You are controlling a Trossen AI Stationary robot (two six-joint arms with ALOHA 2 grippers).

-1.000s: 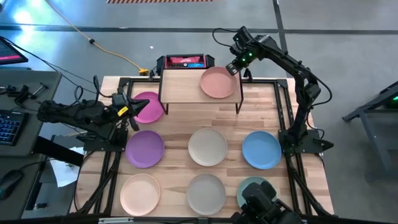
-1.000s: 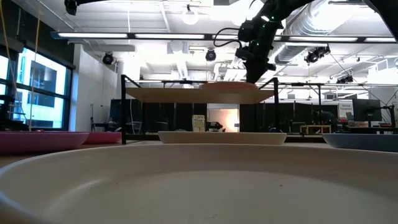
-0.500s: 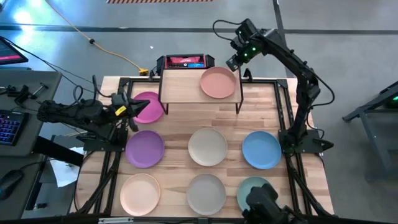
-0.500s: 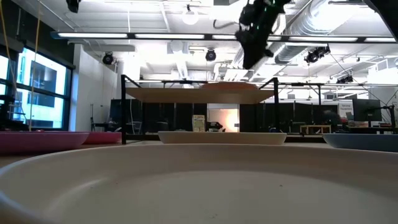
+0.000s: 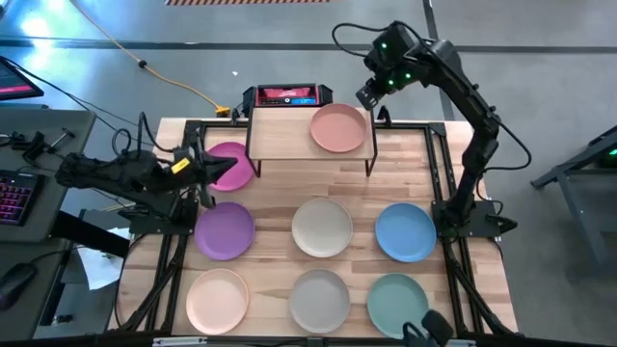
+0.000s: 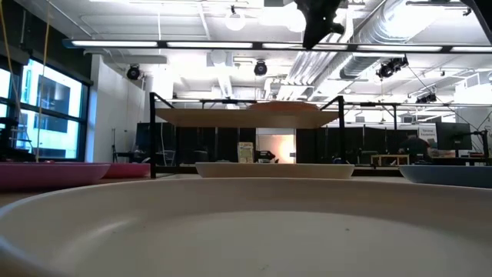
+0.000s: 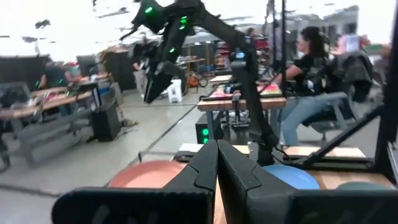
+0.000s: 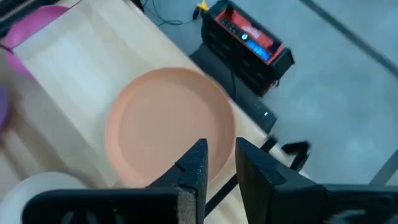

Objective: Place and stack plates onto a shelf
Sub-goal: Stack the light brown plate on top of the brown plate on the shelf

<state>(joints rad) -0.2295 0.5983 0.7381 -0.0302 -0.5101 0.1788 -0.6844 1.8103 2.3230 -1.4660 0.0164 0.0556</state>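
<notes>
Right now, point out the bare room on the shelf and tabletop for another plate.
The shelf is bare left of the peach plate. On the tabletop, bare wood lies under the shelf, between the pink plate and the cream plate. The two front rows are crowded.

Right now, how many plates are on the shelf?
1: a peach plate on the shelf's right half. Seven more sit on the table; none looks stacked under it, though I can't rule that out.

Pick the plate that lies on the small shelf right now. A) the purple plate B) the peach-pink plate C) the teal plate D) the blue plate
B: the peach-pink plate lies alone on the shelf, at its right end; the other plates lie on the table.
</notes>
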